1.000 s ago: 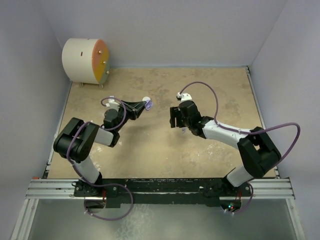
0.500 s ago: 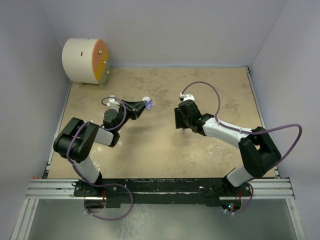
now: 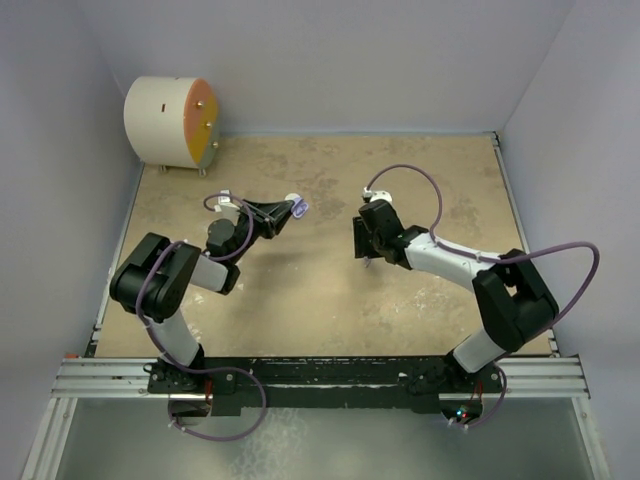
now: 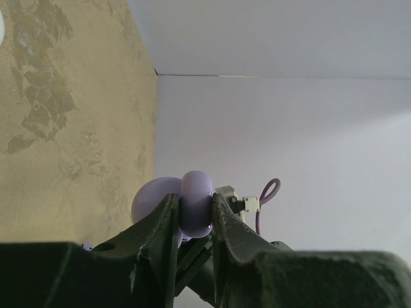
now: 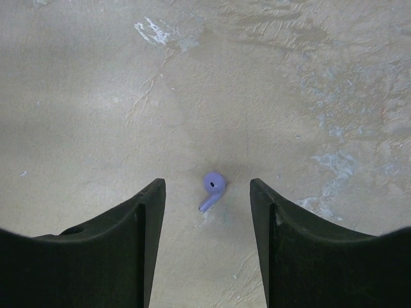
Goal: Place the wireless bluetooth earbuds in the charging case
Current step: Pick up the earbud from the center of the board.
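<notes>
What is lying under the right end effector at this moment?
One lilac earbud lies on the table below the right end effector, between its open fingers, touching neither. In the top view the end effector largely covers that spot.

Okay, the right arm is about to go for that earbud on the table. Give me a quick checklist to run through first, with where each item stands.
1. Earbud lies between the right gripper fingers: ok, roughly centred in the wrist view.
2. Right fingers wide enough to clear the earbud: ok, there is a gap on both sides.
3. Right fingers low enough to the table to close on it: cannot tell.
4. Left gripper shut on the charging case: ok, clamped between both fingers.
5. Charging case open with its sockets facing the right arm: cannot tell.
</notes>
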Controlling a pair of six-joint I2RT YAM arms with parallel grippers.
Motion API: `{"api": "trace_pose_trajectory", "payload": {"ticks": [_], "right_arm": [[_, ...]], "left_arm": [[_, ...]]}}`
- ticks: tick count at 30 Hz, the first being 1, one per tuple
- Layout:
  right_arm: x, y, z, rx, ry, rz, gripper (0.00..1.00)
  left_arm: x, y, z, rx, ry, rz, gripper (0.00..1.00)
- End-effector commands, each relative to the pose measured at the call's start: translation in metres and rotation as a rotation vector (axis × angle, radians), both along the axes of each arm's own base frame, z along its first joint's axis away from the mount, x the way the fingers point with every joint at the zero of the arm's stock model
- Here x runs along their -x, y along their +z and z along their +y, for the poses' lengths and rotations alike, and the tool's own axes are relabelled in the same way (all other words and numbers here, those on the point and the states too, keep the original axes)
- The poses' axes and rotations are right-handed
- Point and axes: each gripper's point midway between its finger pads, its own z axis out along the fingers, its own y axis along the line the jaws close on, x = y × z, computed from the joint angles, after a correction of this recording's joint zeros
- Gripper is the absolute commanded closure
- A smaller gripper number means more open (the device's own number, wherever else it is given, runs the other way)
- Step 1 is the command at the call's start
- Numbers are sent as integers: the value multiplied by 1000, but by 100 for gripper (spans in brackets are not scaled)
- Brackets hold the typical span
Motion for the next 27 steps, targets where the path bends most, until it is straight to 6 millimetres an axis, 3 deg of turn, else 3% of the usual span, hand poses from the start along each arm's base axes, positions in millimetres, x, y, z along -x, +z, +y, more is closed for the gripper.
{"api": "trace_pose_trajectory", "payload": {"ticks": [1,13,27], "right_arm": [[4,-15,-2,-9,-14,36,43],[13,-37,1,-20,-2,90,48],[17,-48,0,-11,-3,112,57]], "left_arm": [[-2,25,0,51,-14,-88,100],[-2,22,-1,71,-25,-87,100],[-1,21,-1,73,-27,-93,100]]}}
